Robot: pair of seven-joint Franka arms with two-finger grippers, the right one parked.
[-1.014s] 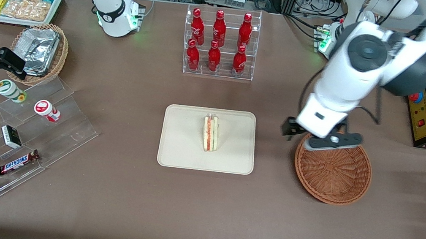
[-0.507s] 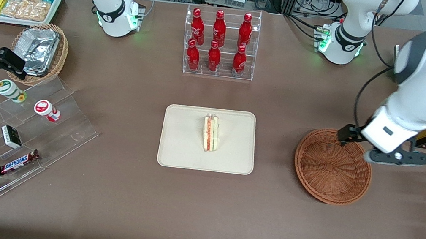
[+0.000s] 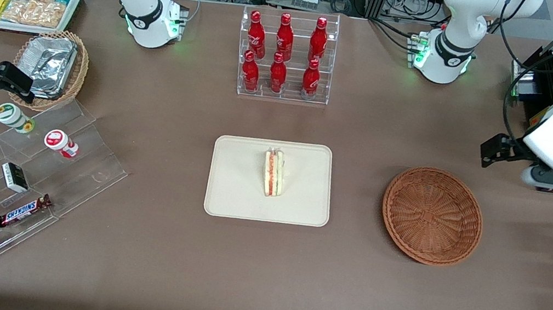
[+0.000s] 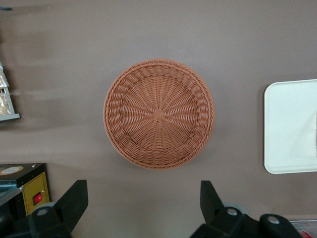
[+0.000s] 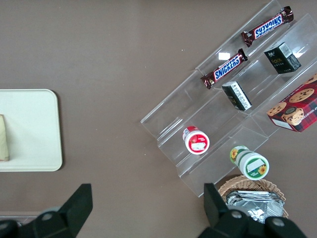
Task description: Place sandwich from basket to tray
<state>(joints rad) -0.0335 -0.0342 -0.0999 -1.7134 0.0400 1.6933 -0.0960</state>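
Clear-wrapped triangular sandwich (image 3: 273, 173) lying on cream rectangular tray (image 3: 231, 192); round reddish-brown wicker basket (image 3: 432, 216) sitting between tray and gripper (image 3: 516, 162), fingers spread wide, holding nothing.

You have the sandwich (image 3: 273, 172) lying on the tray (image 3: 237, 193) at mid-table, cut edge up, showing its red-orange and green layers. The basket (image 3: 432, 216) sits on the table toward the working arm's end, well apart from the tray. Your gripper (image 3: 504, 153) hangs above the table, farther from the camera than the basket, touching nothing.
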